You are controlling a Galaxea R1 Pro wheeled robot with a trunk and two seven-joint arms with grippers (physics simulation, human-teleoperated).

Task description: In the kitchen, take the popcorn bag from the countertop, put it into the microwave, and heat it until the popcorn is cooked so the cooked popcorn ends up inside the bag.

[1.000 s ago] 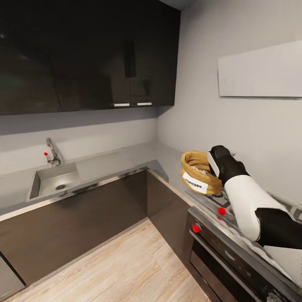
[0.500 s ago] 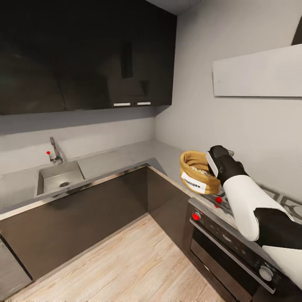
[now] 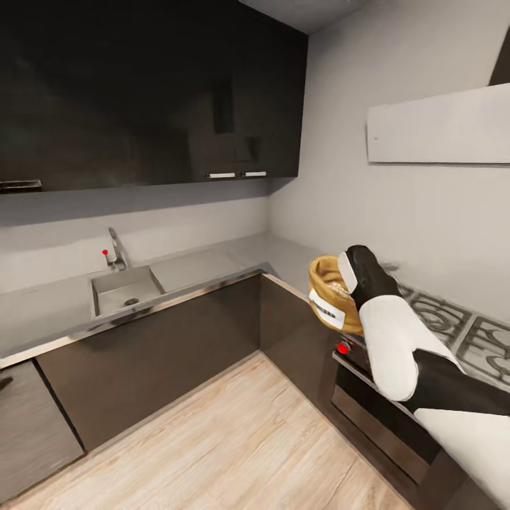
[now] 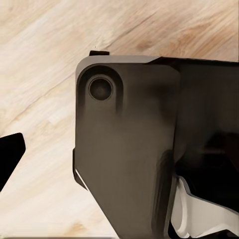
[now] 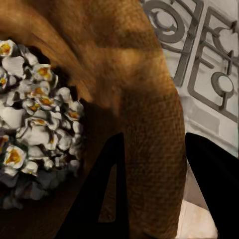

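Bag: popcorn bag (image 3: 331,298) is up in the air, off any surface, hanging at front edge of the gas hob (image 3: 453,326), above the oven (image 3: 375,404) corner. Label faces out into the room.
Contents: right wrist view shows white-yellow popped-looking kernels (image 5: 35,114) inside the bag, mouth upward. Cooked or not: can't settle from the pics; no microwave in sight.
Grip: right gripper (image 5: 149,184) has jaws pinching the bag's cloth wall, one finger inside the sack, one outside. Wall is pinched just below the rolled rim, prob. so the bag hangs mouth-up and nothing spills.
Tilt: bag leans a little toward the arm in head view; contents look well below the rim, so spill risk seems low while level.
Right arm: bent at elbow, forearm raised ahead of the trunk, keeps the load clear of hob grates and counter edge during travel, by my reading.
Left gripper (image 4: 12,154): one dark finger tip shows at frame edge in left wrist view, over the plank floor (image 4: 45,59); jaw state: cannot tell. Arm appears parked low, not in use.
Countertop (image 3: 212,262): grey slab runs round the corner, sink (image 3: 127,290) and tap (image 3: 113,248) set in it, well apart from the bag.
Surrounds: dark upper cabinets (image 3: 142,92), grey walls.
Stage (judgement): carry phase, bag in hand, next needs a heading to find the microwave.
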